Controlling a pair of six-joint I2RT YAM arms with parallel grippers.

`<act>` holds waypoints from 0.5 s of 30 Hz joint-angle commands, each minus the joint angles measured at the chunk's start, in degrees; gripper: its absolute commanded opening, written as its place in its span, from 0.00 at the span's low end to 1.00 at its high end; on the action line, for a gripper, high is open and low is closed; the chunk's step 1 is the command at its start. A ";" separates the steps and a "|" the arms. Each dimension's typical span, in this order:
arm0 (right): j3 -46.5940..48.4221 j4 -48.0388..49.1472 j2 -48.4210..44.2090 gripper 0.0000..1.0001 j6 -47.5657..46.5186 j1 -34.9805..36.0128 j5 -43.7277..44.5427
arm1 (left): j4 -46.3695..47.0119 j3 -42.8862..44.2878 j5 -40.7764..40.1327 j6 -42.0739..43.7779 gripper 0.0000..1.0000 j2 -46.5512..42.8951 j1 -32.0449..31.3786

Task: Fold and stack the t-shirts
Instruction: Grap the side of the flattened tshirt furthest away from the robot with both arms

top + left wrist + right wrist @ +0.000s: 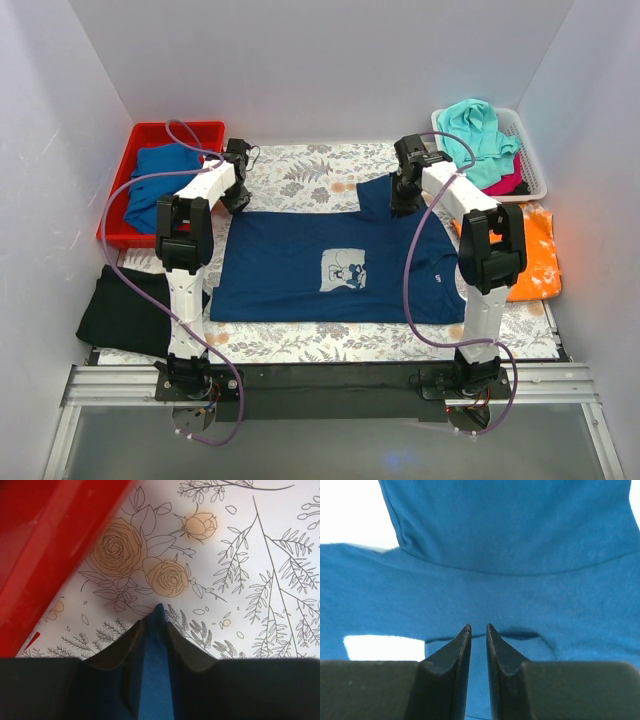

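Note:
A navy blue t-shirt (300, 265) with a pale grey mouse print (343, 270) lies spread flat on the flowered tablecloth (300, 165). My left gripper (237, 196) is at the shirt's far left corner. In the left wrist view the gripper (159, 614) is shut on a narrow strip of the blue cloth (156, 670). My right gripper (405, 200) is at the shirt's far edge beside the sleeve (375, 192). In the right wrist view the gripper (478, 626) has its jaws nearly together with nothing between them.
A red tray (140, 135) at the far left holds a mid-blue shirt (160, 180). A white basket (535, 170) at the far right holds a teal shirt (480, 135) and a pink one (505, 185). An orange shirt (530, 260) lies right; a black shirt (125, 310) lies near left.

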 commanded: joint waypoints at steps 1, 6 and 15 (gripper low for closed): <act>5.46 0.73 1.56 0.24 -1.31 -0.03 0.88 | -0.57 0.27 -1.26 -0.68 0.16 0.84 0.05; 13.37 0.29 6.13 0.25 -1.58 -0.82 1.94 | -0.66 0.71 -0.91 -0.07 0.11 0.14 0.05; 23.41 -1.30 13.43 0.27 -1.23 -2.49 -0.78 | 0.40 0.97 0.93 1.16 0.34 -0.92 0.05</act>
